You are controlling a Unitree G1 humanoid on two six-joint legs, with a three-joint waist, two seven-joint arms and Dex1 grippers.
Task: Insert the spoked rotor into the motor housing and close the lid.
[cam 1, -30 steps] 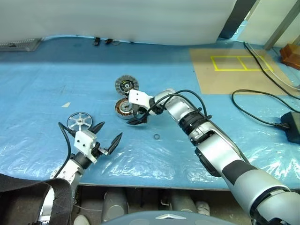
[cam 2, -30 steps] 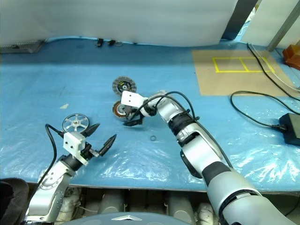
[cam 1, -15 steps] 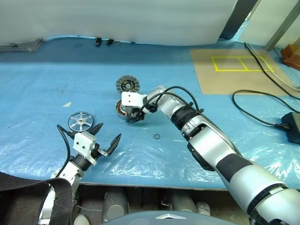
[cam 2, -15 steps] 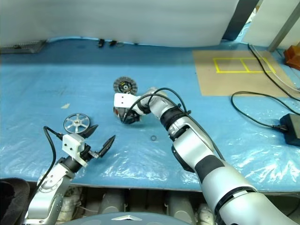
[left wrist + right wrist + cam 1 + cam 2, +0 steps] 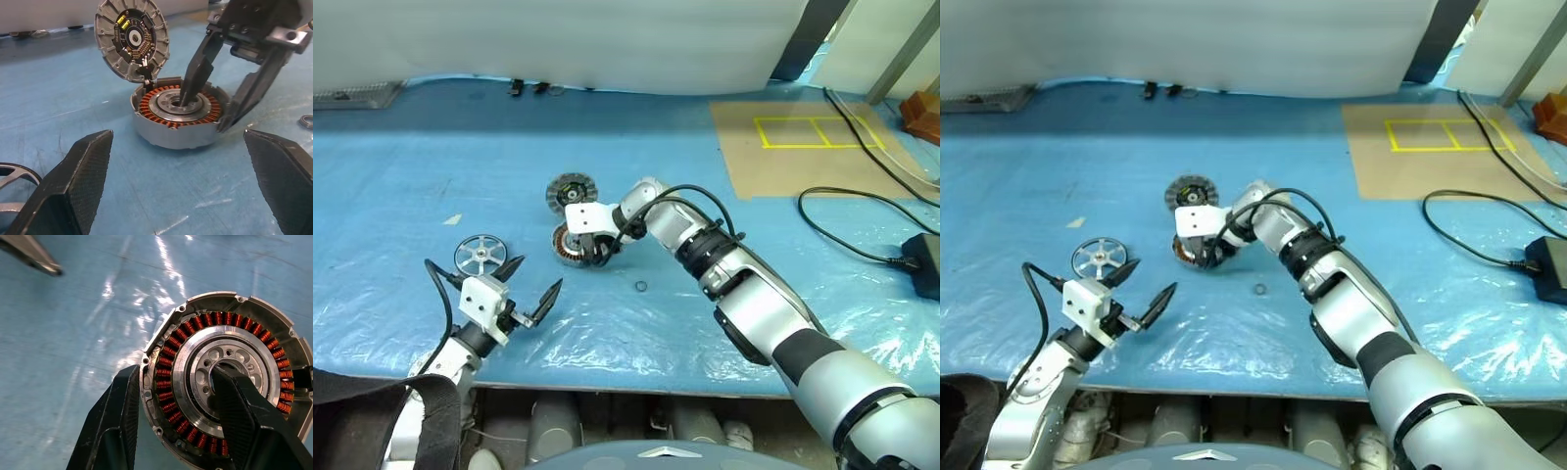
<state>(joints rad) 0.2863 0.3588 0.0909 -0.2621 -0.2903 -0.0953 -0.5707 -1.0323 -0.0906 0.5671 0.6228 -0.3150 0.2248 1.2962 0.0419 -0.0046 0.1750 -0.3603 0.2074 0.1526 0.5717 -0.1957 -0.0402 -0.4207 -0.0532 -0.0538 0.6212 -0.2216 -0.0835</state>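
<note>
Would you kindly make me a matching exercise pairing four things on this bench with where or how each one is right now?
1. rotor
2. housing
3. lid
4. left gripper

a. propped up on edge behind the housing
b. open, holding nothing
c. one right gripper finger in its centre hole, one outside its wall
d. flat on the blue sheet, by the left gripper

Pairs: 1-d, 2-c, 3-a, 4-b
</note>
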